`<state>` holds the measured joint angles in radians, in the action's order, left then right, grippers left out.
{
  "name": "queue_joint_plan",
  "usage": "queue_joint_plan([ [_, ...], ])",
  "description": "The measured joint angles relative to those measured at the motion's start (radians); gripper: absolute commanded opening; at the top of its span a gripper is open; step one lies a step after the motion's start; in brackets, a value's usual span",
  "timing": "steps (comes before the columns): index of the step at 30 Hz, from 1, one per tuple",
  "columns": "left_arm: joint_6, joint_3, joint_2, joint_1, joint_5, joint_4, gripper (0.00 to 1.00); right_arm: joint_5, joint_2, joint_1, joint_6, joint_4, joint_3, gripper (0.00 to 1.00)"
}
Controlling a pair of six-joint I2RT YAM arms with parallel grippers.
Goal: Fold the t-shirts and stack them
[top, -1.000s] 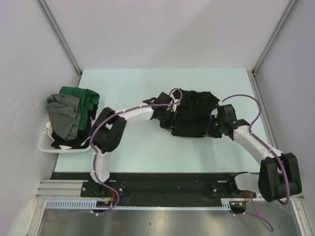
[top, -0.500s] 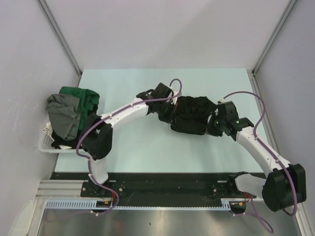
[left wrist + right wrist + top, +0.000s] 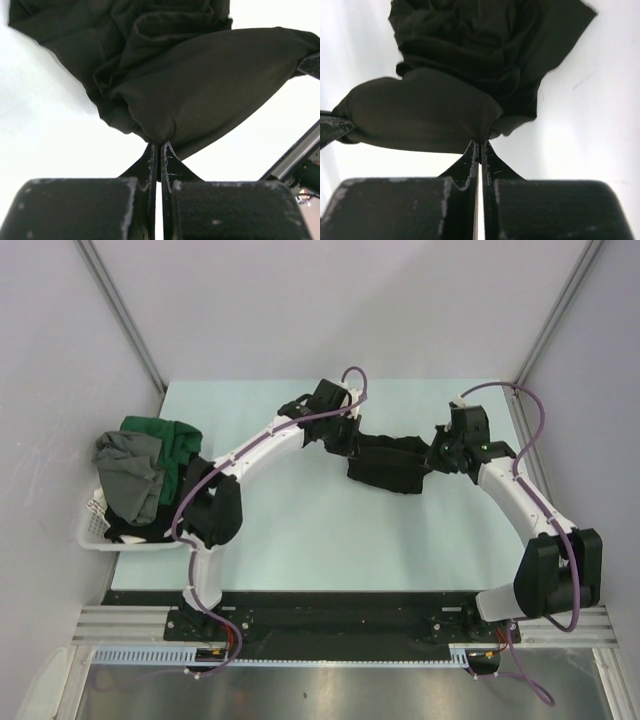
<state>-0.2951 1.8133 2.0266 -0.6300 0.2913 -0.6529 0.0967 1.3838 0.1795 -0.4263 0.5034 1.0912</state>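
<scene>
Left claw: the left gripper (image 3: 159,146) was pressed together on a pinch of the black t-shirt (image 3: 395,466), at its left end.
Right claw: the right gripper (image 3: 479,143) was also pressed together, and it pinched the right end of the same shirt.
Black t-shirt: it was stretched between the two claws over the far middle of the table (image 3: 300,530), bunched, with loose folds falling below the tight edge. I could not tell if the folds touched the table.
Other t-shirts: a dark green t-shirt (image 3: 168,440) and a grey t-shirt (image 3: 130,478) lay heaped together, well apart from the arms' claws.
Basket: the white basket (image 3: 95,532) stood at the left edge of the table and held this heap.
</scene>
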Motion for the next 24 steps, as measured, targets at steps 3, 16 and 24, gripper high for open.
queue_joint_plan([
  [3,0.001,0.042,0.034,0.008,0.000,-0.001,0.00,0.003,0.056,-0.014,0.028,-0.014,0.043,0.00],
  [16,0.006,0.194,0.179,0.020,-0.019,0.001,0.00,0.000,0.219,-0.050,0.128,-0.072,0.140,0.00],
  [24,-0.003,0.261,0.250,0.022,-0.053,0.015,0.00,0.019,0.323,-0.079,0.159,-0.119,0.192,0.00],
])
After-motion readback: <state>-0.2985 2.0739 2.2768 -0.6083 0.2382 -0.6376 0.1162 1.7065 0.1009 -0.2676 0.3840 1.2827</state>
